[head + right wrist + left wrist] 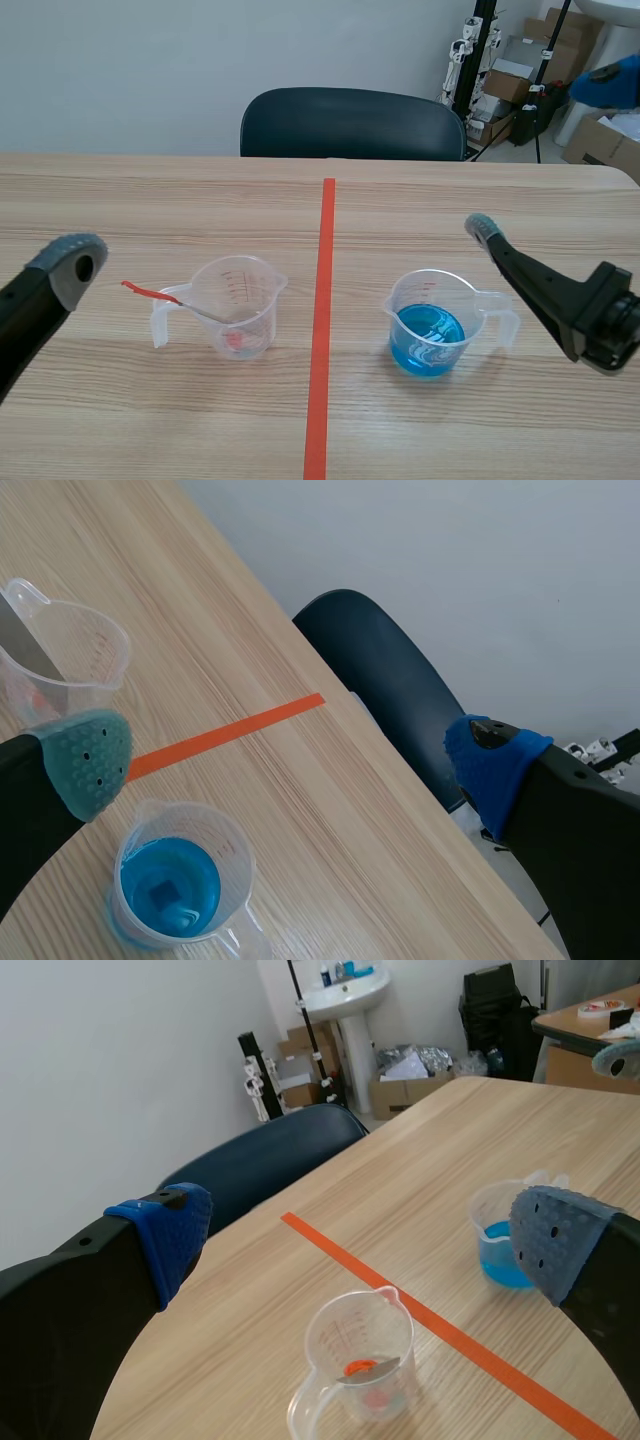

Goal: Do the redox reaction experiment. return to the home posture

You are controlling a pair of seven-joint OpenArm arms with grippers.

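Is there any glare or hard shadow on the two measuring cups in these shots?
Scene view: even light, faint shadows under the clear measuring cup and the blue-liquid cup, pale reflections on its liquid. Left wrist view: no glare. Right wrist view: no hard shadows.

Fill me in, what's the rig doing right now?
Nothing is being handled. The left gripper and right gripper are both open, empty and raised off the table, one on each side. Left of the orange tape line stands a clear measuring cup with a red-handled spatula resting in it and a bit of red at its bottom. Right of the line stands a cup of blue liquid. The arms look at or near home posture.
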